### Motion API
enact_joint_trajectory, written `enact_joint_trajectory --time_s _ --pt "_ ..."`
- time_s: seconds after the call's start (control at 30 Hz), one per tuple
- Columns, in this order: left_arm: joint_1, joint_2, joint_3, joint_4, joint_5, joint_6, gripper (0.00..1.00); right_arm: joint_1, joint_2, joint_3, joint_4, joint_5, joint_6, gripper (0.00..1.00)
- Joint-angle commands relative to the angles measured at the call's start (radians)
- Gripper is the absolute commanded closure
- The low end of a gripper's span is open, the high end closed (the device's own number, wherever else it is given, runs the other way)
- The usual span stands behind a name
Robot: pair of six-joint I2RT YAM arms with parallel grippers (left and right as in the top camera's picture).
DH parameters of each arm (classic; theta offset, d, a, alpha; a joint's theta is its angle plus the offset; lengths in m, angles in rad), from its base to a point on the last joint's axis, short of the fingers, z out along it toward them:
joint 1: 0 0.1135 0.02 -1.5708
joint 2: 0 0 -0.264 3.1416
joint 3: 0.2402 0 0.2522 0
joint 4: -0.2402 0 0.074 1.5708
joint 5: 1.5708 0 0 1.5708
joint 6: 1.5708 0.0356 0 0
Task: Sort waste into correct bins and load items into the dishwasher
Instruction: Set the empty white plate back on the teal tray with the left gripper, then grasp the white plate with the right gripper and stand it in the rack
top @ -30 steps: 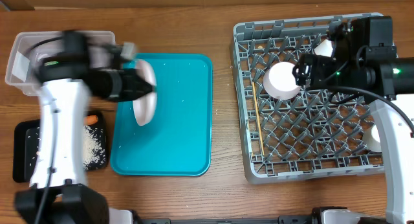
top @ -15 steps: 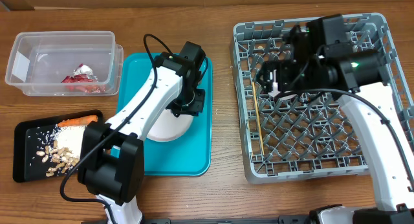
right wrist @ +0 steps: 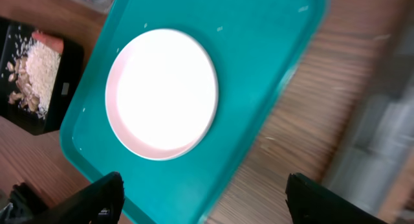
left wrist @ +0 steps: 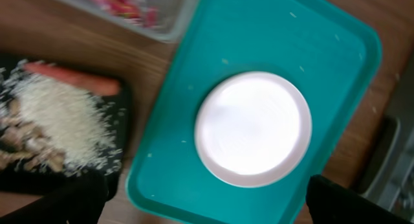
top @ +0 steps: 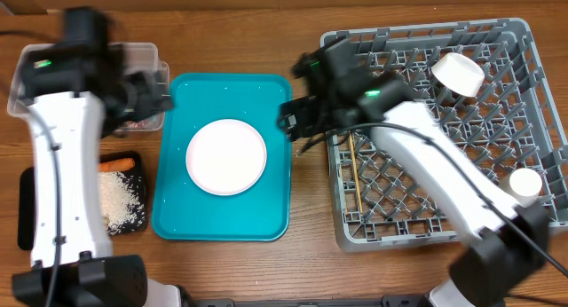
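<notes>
White plate (top: 226, 156) lies flat, centred on teal tray (top: 222, 223), on the bench left of the grey dish rack (top: 426, 178). Left fingers (top: 156, 99) are blurred, over the right end of the clear tub (top: 142, 50), just beside the teal tray. In the left wrist view the dark fingertips (left wrist: 65, 204) sit wide apart at the lower corners, released, nothing between them. Right fingers (top: 293, 121) hang over the gap between the tray's right edge and the rack. In the right wrist view the fingertips (right wrist: 84, 201) are also spread wide and empty, with the plate below. Red wrapper (left wrist: 123, 0) is in the tub, blurry. Black tray (top: 24, 209) holds rice (top: 124, 205), carrot (top: 117, 165) and nuts (left wrist: 19, 146). In the rack: one white bowl (top: 457, 74) at upper right, cup (top: 525, 184) at the right edge, chopsticks (top: 353, 169) along the left side.
</notes>
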Motion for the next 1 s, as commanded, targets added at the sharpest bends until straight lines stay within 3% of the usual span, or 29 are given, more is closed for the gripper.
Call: enact_joint_trajectory --time_s 0.0,0.13,0.6,0.63,0.67,0.73,0.87,0.97 --pt "0.127 -0.011 0.015 -0.006 0.069 -0.024 0.0 0.089 0.099 0.006 0.045 0.019 0.06 0.24" --pt "0.16 -0.011 0.015 -0.007 0.075 -0.011 0.0 0.132 0.201 0.006 0.081 0.1 0.158 0.35" --pt "0.158 -0.01 0.015 -0.006 0.074 0.014 0.0 0.147 0.437 0.005 0.15 0.028 0.234 0.6" --pt "0.158 -0.01 0.015 -0.006 0.074 0.014 0.0 0.147 0.44 0.005 0.149 0.027 0.236 0.64" --pt "0.158 -0.01 0.015 -0.006 0.074 0.017 0.0 0.147 0.449 0.005 0.149 0.028 0.236 0.79" --pt "0.158 -0.01 0.015 -0.007 0.074 0.022 0.0 0.147 0.449 0.006 0.149 0.039 0.236 0.95" --pt "0.158 -0.01 0.015 -0.007 0.073 0.025 0.0 0.126 0.401 0.037 0.092 0.125 0.236 0.96" --pt "0.158 -0.01 0.015 -0.006 0.064 0.025 0.0 0.064 0.302 0.168 -0.082 0.303 0.224 0.96"
